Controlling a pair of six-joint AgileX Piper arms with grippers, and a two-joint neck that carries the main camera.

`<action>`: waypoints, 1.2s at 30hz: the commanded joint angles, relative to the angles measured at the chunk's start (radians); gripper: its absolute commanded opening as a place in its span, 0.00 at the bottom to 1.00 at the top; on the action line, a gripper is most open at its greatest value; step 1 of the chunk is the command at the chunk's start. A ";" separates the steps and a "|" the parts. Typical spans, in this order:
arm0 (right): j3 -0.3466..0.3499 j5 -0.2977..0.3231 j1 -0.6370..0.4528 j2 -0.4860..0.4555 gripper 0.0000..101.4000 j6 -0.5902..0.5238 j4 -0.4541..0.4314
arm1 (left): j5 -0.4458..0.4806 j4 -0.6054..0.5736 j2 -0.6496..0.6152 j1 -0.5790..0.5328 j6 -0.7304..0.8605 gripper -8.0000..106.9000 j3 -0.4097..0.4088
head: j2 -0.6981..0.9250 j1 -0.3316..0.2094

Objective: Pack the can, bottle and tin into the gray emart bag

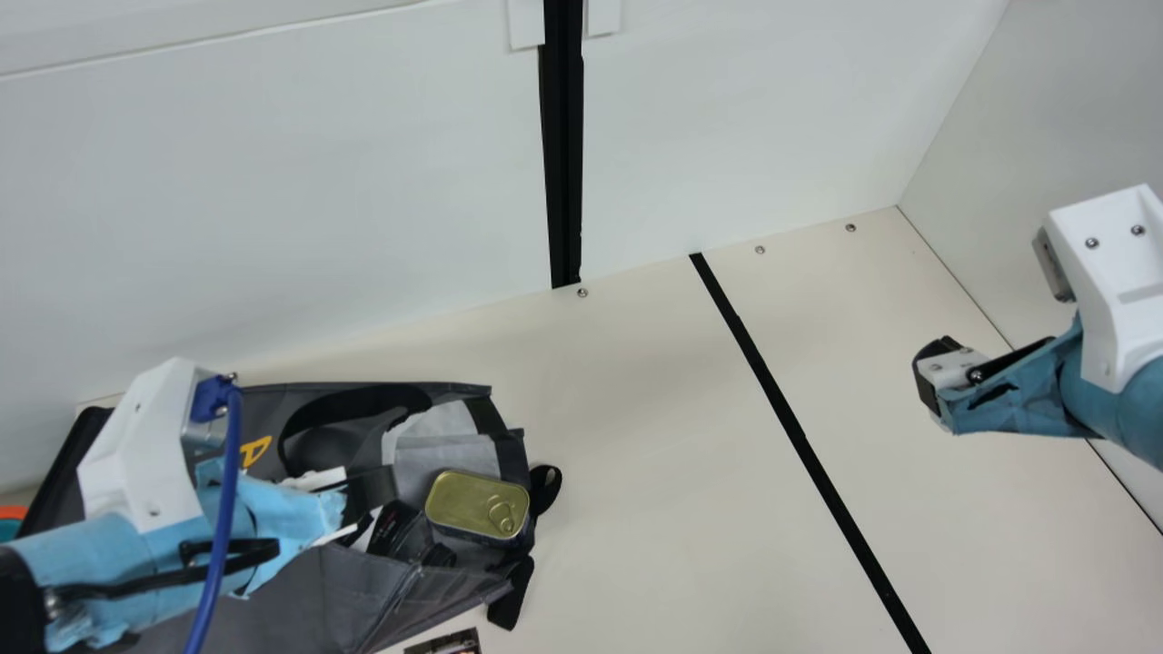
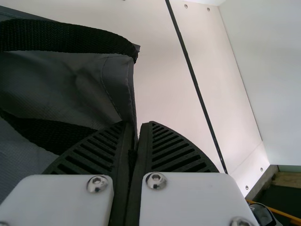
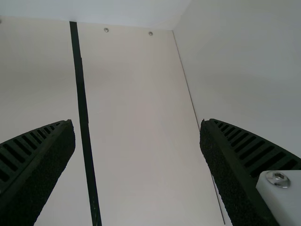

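1. Along the worktop (image 1: pixel 654 509)'s far edge, toward its left corner, here's the gray emart bag (image 1: pixel 354 581), sprawled on its side, its mouth facing the right edge.
2. And the tin (image 1: pixel 459 495)! It lies flat at that mouth, ring pull up; whether it's fully inside, I can't tell.
3. Dark shapes (image 1: pixel 395 531) crowd in beside it, possibly the can or the bottle, but too jumbled to call.
4. Handling, then: the tin looks rigid, smooth and fairly light, liable to skid on the cloth. Best bet, pinch it across its long sides, clear of the ring.
5. The bag's another matter: soft, limp, quick to fold. Its hemmed rim looks the firmest place to grab.
6. Left hand (image 2: pixel 136 129), fingers together, clamped on the edge of that bag, apparently at a seam near a black strap (image 2: pixel 70 40).
7. Right hand (image 3: pixel 136 125), wide apart, nothing between the fingers, up by the worktop's right edge and well away from the tin.
8. The likely call: keep the rim pinned and coax the tin deeper. The danger? A tug tips it out.
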 commanded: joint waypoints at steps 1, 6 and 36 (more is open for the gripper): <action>-0.006 0.013 0.002 -0.003 0.90 0.006 -0.005 | 0.000 0.000 0.000 0.000 0.000 0.16 0.000 | -0.002 -0.023; -0.020 0.045 0.003 -0.011 0.90 0.018 -0.012 | 0.000 0.000 0.000 0.000 0.000 0.16 0.000 | -0.002 -0.023; -0.047 0.057 -0.054 0.019 0.90 -0.029 0.070 | 0.000 0.000 0.000 0.000 0.000 0.16 0.000 | -0.002 -0.023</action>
